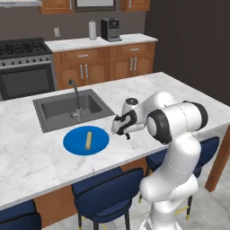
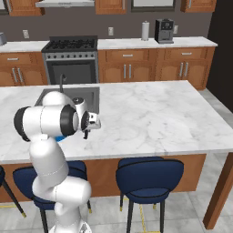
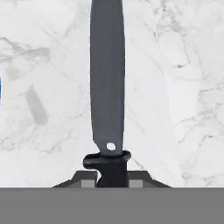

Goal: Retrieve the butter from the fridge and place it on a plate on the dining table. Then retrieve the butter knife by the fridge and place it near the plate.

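The butter [image 1: 89,139], a pale tan stick, lies on the blue plate [image 1: 74,141] on the marble dining table [image 1: 27,157], just in front of the sink. My gripper [image 1: 127,134] hangs low over the marble a little to the right of the plate, shut on the butter knife [image 3: 107,78]. In the hand view the dark blade runs straight up from my gripper [image 3: 111,176], with veined marble behind it. From the right base view, my gripper [image 2: 86,133] sits beside a blue sliver of the plate [image 2: 60,137]. The fridge is out of view.
An inset grey sink [image 1: 58,110] with a curved tap [image 1: 75,96] lies behind the plate. Blue stools [image 1: 108,193] stand along the table's near edge. The stove [image 2: 70,59] and wooden cabinets line the back wall. Open marble [image 2: 150,113] stretches to the right.
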Available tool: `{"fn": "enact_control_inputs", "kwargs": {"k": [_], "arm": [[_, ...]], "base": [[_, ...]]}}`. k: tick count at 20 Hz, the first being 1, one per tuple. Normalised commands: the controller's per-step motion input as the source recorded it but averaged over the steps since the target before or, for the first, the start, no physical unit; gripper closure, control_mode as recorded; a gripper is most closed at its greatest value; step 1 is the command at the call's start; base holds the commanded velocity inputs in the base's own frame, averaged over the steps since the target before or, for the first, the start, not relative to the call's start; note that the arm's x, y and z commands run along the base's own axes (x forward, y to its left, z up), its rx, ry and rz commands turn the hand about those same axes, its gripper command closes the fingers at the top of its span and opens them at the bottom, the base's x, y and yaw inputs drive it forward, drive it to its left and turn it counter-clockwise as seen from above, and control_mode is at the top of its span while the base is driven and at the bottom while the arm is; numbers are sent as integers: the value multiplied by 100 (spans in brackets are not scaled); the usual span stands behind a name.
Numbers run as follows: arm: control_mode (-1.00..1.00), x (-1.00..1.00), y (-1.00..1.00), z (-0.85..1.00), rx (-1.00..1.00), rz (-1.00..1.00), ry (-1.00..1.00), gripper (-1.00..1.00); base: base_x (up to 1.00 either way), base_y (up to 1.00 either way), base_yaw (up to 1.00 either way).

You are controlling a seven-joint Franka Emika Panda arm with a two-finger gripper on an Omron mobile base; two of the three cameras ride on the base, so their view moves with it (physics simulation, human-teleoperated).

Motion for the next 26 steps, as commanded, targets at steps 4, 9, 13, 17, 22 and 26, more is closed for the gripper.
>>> {"fn": "enact_control_inputs", "kwargs": {"k": [4,9,13,17,22,26], "arm": [[-100,3,0,-23,0,0,2,100],[-100,1,0,-28,0,0,0,100],[-100,8,0,-21,0,0,1,100],[-100,13,0,-18,0,0,3,100],[-100,13,0,-13,0,0,2,-100],[-100,13,0,-14,0,0,3,-100]], "base": [[0,0,0],[0,0,0],[0,0,0],[0,0,0],[0,0,0],[0,0,0]]}}
